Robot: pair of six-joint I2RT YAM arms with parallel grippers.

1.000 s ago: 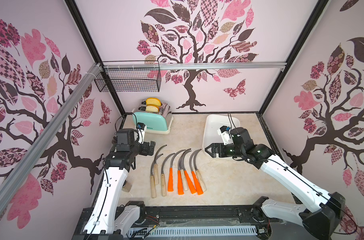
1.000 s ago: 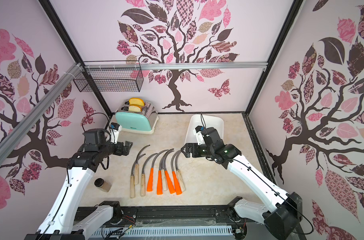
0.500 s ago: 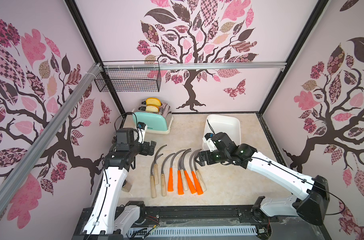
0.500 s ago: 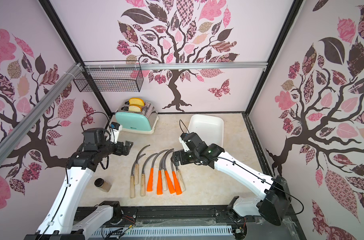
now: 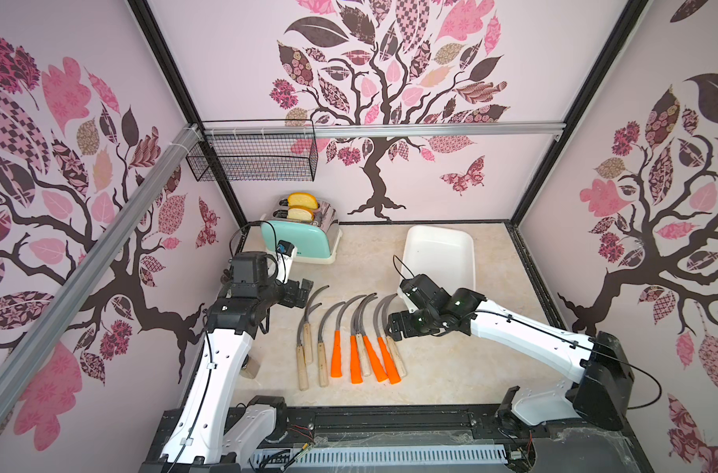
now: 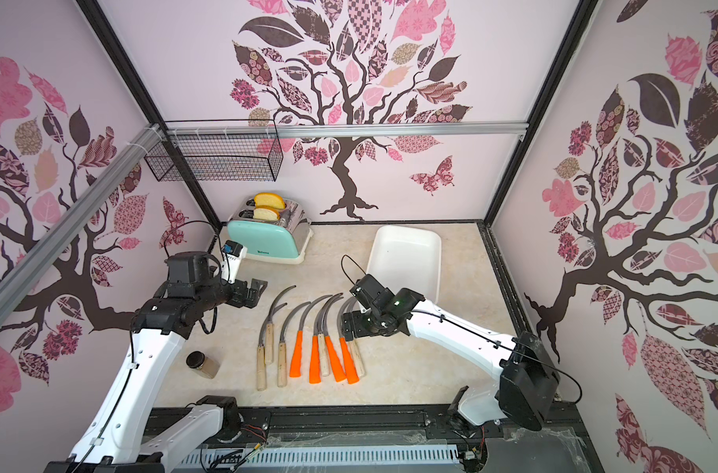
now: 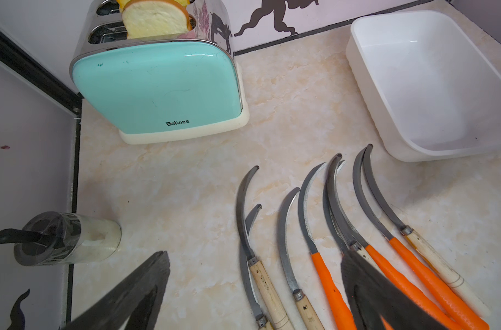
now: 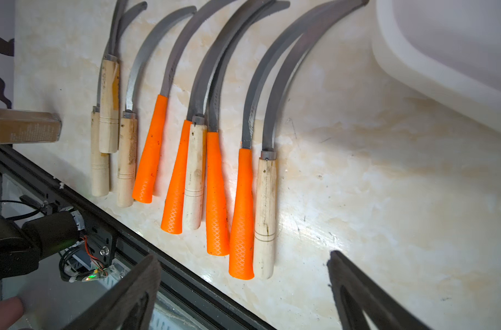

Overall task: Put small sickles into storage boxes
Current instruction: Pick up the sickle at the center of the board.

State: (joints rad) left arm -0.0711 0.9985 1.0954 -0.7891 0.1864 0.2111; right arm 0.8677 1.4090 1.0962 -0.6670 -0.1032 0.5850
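Several small sickles lie side by side on the marble table, grey blades pointing toward the back; some have orange handles [image 5: 336, 354] [image 8: 149, 154], others pale wooden ones [image 6: 281, 364] [image 7: 268, 288]. The white storage box [image 5: 439, 258] [image 6: 406, 262] [image 7: 432, 85] [image 8: 443, 71] stands empty at the back right. My right gripper [image 5: 391, 329] [image 6: 346, 325] [image 8: 243, 285] hovers open over the row's right end, above the rightmost wooden-handled sickle [image 8: 265, 214], holding nothing. My left gripper [image 5: 304, 290] [image 6: 258, 288] [image 7: 255, 285] is open and empty beside the row's left end.
A mint toaster [image 5: 300, 237] [image 7: 158, 85] with bread slices stands at the back left. A black wire basket [image 5: 253, 157] hangs on the back wall. A small jar [image 6: 204, 363] [image 7: 69, 240] stands by the left arm. A black rail [image 8: 100, 205] edges the table's front.
My right arm has swung from over the storage box forward and left to the right end of the sickle row. The left arm has stayed put.
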